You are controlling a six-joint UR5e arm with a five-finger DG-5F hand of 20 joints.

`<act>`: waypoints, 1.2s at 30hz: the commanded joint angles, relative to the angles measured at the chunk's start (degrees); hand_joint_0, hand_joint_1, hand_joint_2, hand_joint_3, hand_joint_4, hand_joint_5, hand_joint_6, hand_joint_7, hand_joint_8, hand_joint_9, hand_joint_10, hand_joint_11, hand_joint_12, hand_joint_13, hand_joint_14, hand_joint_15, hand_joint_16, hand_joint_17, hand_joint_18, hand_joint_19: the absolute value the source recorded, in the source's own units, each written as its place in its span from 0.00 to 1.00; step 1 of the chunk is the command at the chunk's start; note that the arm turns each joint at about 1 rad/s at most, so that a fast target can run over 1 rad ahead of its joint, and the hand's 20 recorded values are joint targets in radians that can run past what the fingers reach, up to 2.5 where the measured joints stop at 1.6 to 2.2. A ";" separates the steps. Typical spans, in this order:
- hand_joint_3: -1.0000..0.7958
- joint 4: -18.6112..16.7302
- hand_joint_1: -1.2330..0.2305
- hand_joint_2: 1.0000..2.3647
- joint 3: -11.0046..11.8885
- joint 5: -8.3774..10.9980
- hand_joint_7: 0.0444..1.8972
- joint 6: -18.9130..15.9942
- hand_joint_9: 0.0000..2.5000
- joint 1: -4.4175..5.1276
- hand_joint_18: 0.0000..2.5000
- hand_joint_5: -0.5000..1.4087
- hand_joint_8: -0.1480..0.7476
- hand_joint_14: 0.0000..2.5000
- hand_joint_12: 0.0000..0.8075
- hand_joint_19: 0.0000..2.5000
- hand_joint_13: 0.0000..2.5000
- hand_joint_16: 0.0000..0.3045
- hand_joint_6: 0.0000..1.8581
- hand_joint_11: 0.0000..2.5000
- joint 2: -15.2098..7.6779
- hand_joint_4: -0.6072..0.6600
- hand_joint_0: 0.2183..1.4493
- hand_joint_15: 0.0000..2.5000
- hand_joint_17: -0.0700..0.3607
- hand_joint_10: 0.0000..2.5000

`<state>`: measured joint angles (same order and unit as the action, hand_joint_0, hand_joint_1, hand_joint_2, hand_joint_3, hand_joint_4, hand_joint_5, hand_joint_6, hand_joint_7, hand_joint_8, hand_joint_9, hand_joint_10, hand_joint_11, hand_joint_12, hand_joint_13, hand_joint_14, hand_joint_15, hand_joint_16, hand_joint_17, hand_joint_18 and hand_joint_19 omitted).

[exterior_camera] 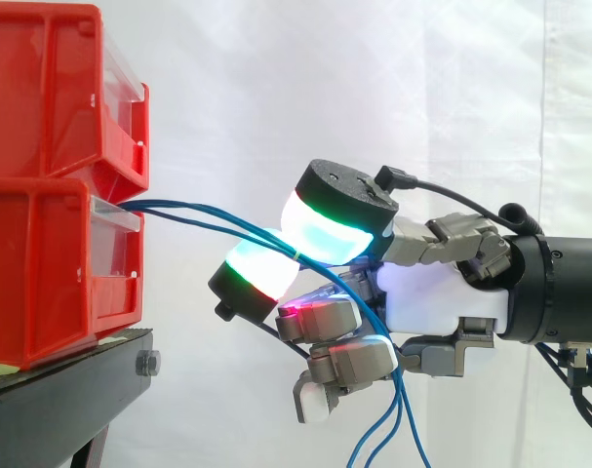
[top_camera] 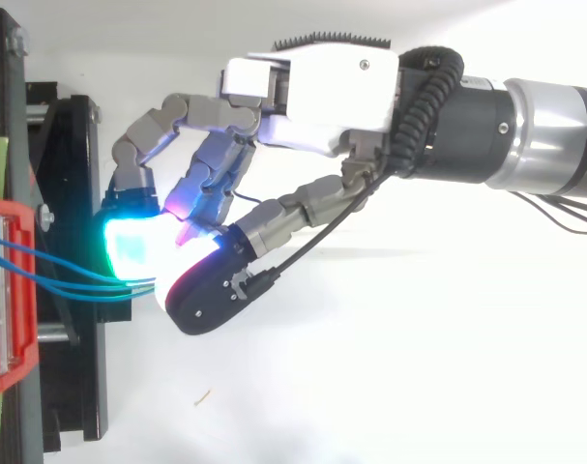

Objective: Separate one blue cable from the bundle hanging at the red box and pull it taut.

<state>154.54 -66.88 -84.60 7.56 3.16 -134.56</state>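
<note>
White curtain (exterior_camera: 374,78) backs the black stand (exterior_camera: 61,390); the robot hand (exterior_camera: 442,292) pinches blue cables (exterior_camera: 178,204).

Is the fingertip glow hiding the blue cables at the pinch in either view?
Side view: the blue cables read clearly from the red box to the pads of the hand. Top view: cyan glare swallows them at the pads.
</note>
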 commanded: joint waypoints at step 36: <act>0.40 0.15 0.29 0.01 0.00 0.05 0.48 0.00 0.43 0.09 0.31 0.15 0.41 0.01 0.41 0.28 0.48 0.16 0.46 0.71 0.00 0.51 0.36 0.57 0.42 0.00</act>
<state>154.66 -66.89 -84.58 7.53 3.32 -134.56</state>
